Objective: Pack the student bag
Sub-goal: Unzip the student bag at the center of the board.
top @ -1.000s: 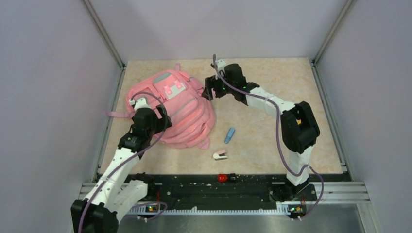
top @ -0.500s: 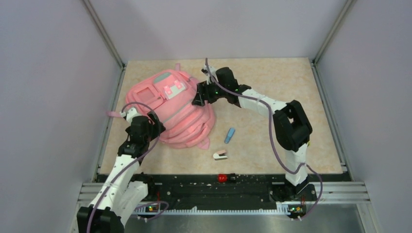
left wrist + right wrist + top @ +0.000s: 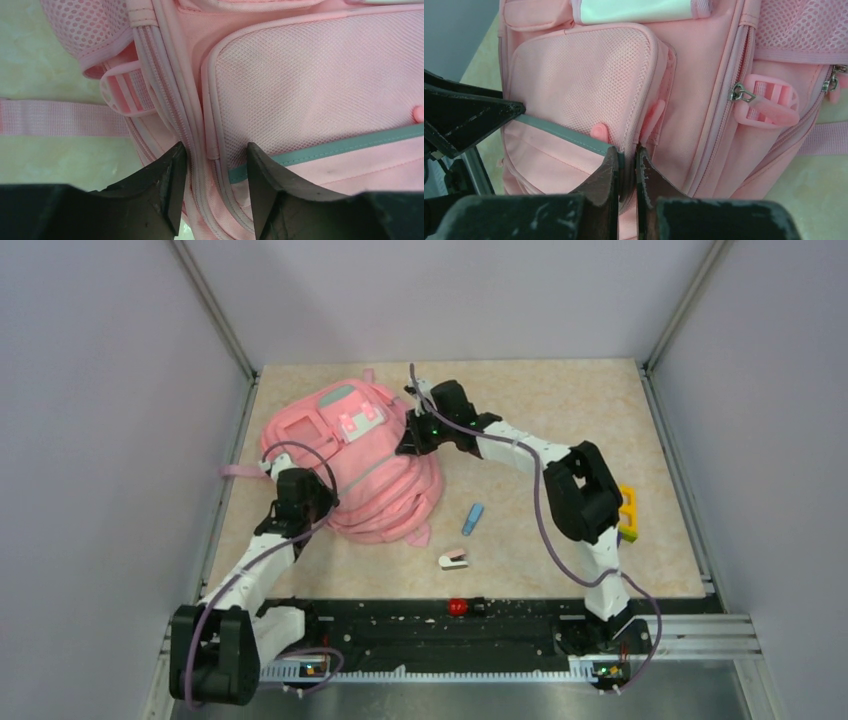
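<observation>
The student bag (image 3: 350, 455), large, soft and pink, lies flat at the table's left rear with its front pockets up. My left gripper (image 3: 312, 498) sits at its near left edge. In the left wrist view its jaws (image 3: 215, 150) are still closing around the zip seam ridge beside the mesh pocket (image 3: 310, 75). My right gripper (image 3: 405, 440) is at the bag's right side. The right wrist view shows it (image 3: 626, 150) shut on the mesh pocket's edge (image 3: 589, 85), with the teal trim pinched between the fingers.
A blue pen-like item (image 3: 473, 518) and a small white piece (image 3: 453, 561) lie just right of the bag. A yellow object (image 3: 628, 512) shows beside the right arm's elbow. A loose pink strap (image 3: 60, 117) trails off the bag's left. Walls enclose three sides.
The right gripper moved left onto the bag and shut on the pocket edge. The left gripper slid down to the bag's near left edge and is closing on the seam. The yellow object came into view.
</observation>
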Motion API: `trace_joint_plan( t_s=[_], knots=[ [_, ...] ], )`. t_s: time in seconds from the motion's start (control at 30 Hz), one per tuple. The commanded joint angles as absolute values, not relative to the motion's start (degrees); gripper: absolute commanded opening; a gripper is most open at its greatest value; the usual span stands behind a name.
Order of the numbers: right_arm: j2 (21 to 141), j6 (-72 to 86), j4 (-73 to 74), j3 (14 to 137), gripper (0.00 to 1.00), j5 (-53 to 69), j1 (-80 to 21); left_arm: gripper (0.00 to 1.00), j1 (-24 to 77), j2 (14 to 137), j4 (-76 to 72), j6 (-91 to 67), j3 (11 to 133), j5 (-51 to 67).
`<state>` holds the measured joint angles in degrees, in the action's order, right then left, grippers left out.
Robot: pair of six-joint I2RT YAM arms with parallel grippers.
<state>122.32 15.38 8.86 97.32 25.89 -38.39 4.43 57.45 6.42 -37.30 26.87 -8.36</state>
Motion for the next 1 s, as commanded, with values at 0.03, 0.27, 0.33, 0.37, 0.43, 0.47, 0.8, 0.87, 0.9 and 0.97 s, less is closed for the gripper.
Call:
trace_joint_plan(
  t_s=[0.03,0.27,0.33,0.37,0.43,0.47,0.8,0.87,0.9,0.97],
  knots=[
    [112.35,16.59,5.94,88.66,0.00,20.16,-39.11,0.48,4.04,67.27,-7.63,-33.77,29.89,-7.27],
    [104.38,23.38,-1.19,75.62,0.00,15.47,-41.38,0.43,4.04,84.58,-11.53,-32.60,43.74,-1.72],
    [102.91,24.57,-2.92,72.55,0.00,13.26,-43.24,0.42,4.04,89.13,-12.30,-32.10,48.17,1.77],
    [102.43,25.20,-3.84,71.31,0.00,12.37,-44.15,0.42,4.04,90.87,-13.14,-31.62,49.83,3.11],
    [102.40,25.87,-5.66,69.58,0.00,11.12,-45.88,0.42,4.00,94.04,-14.80,-30.63,52.74,4.75],
    [102.81,25.98,-6.18,69.50,0.00,10.84,-46.45,0.43,4.04,95.21,-15.46,-30.05,54.06,5.39],
    [98.69,15.41,3.59,74.25,0.37,5.79,-46.58,0.79,4.04,91.59,-9.72,-22.35,61.93,3.09],
    [97.16,12.89,5.44,74.51,0.49,4.72,-45.78,0.82,4.04,88.26,-7.58,-21.82,60.60,1.51],
    [96.55,11.96,5.94,74.41,0.56,4.40,-45.08,0.83,4.10,86.28,-6.96,-21.94,59.26,1.09],
    [95.84,10.03,5.42,73.71,0.65,5.05,-43.38,0.83,4.13,82.37,-6.45,-23.07,55.57,0.55]
  ],
)
